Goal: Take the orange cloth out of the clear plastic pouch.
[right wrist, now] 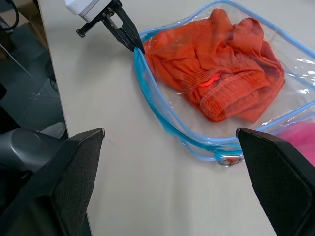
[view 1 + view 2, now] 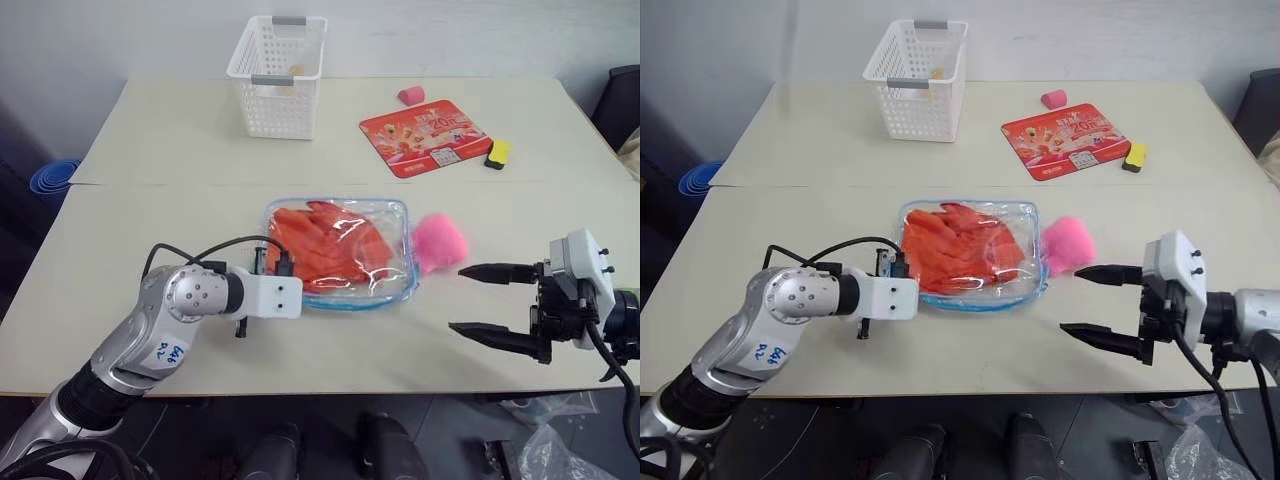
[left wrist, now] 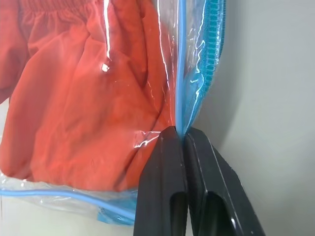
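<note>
Orange cloth (image 2: 325, 245) lies crumpled inside the clear plastic pouch (image 2: 392, 215), which rests flat near the middle of the table (image 2: 180, 150) in the head camera's view. The left gripper (image 2: 268, 262) sits at the pouch's left edge, its fingers clamped on the blue edging. The right gripper (image 2: 480, 300) hangs well to the right of the pouch with its fingers spread wide and nothing between them. A pink plush lump (image 2: 440, 242) lies against the pouch's right side. Farther back stand a white basket (image 2: 278, 75), a red printed packet (image 2: 425, 135), a small pink item (image 2: 411, 95) and a yellow and black item (image 2: 497, 154).

From the left wrist, the two black fingers (image 3: 162, 191) are pressed together on the pouch's blue seam (image 3: 184, 105), with the cloth visible through the clear film beside them.

From the right wrist, its own fingers (image 1: 69, 182) stand far apart over bare tabletop. Beyond them the pouch lies with the cloth bunched inside, a metal zipper pull (image 1: 227, 160) at its near edge, and the left gripper pinching the far corner of the blue edging.
</note>
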Controlling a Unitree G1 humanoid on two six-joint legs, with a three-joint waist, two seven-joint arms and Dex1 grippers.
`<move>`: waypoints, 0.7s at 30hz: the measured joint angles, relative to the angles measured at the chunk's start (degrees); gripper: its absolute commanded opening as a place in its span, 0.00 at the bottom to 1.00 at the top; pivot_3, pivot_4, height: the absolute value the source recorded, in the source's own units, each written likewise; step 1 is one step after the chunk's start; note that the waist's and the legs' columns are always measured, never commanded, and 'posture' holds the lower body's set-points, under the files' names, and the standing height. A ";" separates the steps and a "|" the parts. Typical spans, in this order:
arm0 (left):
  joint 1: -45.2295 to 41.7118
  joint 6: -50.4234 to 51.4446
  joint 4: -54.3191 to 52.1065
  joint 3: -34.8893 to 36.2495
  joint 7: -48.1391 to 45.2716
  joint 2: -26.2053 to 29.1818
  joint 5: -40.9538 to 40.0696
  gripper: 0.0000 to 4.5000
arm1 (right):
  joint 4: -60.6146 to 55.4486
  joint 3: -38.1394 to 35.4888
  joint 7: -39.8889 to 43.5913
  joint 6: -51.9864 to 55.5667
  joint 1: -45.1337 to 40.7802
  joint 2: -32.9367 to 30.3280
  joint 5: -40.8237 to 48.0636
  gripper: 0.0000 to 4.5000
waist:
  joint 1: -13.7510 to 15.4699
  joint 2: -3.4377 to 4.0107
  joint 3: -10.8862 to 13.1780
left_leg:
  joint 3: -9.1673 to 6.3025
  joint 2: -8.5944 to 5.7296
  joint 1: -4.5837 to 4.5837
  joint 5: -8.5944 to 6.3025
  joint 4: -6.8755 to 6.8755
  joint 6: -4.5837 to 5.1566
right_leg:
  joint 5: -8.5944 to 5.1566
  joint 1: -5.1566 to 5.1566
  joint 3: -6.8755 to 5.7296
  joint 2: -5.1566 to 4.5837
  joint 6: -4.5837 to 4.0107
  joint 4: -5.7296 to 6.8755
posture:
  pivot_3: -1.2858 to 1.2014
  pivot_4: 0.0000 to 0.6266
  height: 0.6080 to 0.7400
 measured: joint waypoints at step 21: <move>11.16 21.21 -7.68 31.41 -13.70 -0.42 -31.72 0.87 | 8.28 4.67 -13.19 -2.19 -4.37 6.92 -7.67 1.00 | -0.32 -0.01 -0.01 | 0.00 0.18 0.04 -0.02 0.04 -0.17 | -0.01 0.00 -0.04 0.12 -0.03 -0.24 | 0.52 0.24 1.00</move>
